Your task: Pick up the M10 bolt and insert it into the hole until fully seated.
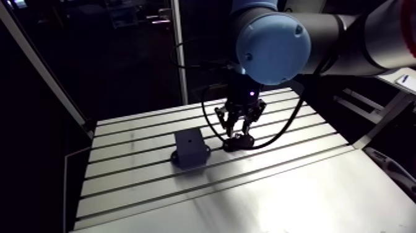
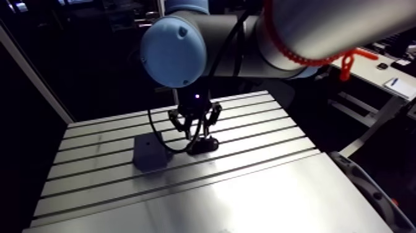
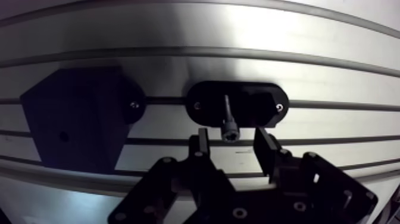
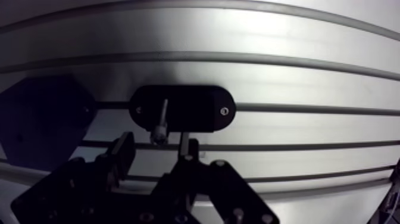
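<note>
Slotted aluminium desk, widest thing in sight. Near its middle, a dark block with a small hole in its upper face, presumably the target. Just beside the block and apart from it, a black oval holder set over one of the slots. Above that holder, the tool, spread fairly wide and gripping nothing, with its fingers flanking the bolt's head and a gap on either side. Smallest of all, the M10 bolt: upright in the holder, shank down, socket head up, between the parted fingers in the wrist view and not yet touched.

Judged as the approach to the grasp, with pick-up and insertion both left to do. Likely steel, so rigid and fairly light for this tool. Smooth and round at the head, therefore prone to slip or tip if pinched off-centre. Best taken at the cylindrical head, or just under it on the shank, squarely across the diameter with the axis kept vertical, leaving the lower end free for the hole. Worth lifting straight up out of the holder to avoid binding. No give in bolt or block, so little tolerance for misalignment at entry.
</note>
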Tool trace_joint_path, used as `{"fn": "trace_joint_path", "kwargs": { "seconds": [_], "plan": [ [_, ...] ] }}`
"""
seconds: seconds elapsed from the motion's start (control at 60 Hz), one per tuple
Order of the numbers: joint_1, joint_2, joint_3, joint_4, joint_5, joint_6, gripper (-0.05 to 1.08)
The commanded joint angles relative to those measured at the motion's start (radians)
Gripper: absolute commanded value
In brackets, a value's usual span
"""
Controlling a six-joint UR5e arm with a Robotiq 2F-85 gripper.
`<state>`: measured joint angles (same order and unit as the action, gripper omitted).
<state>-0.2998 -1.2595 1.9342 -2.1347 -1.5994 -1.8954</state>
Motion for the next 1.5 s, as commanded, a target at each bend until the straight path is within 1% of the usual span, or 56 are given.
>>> {"fn": "trace_joint_path", "kwargs": {
  "seconds": [0.017, 0.8, 1.15, 1.5],
  "plan": [
    [0.001, 0.008, 0.001, 0.0, -0.003, 0.0, 0.49],
    [0.001, 0.019, -0.002, -0.001, -0.003, 0.002, 0.49],
    [0.001, 0.019, -0.004, -0.001, -0.004, 0.001, 0.53],
    [0.001, 0.019, -0.002, -0.001, -0.003, 0.002, 0.54]
  ]
}}
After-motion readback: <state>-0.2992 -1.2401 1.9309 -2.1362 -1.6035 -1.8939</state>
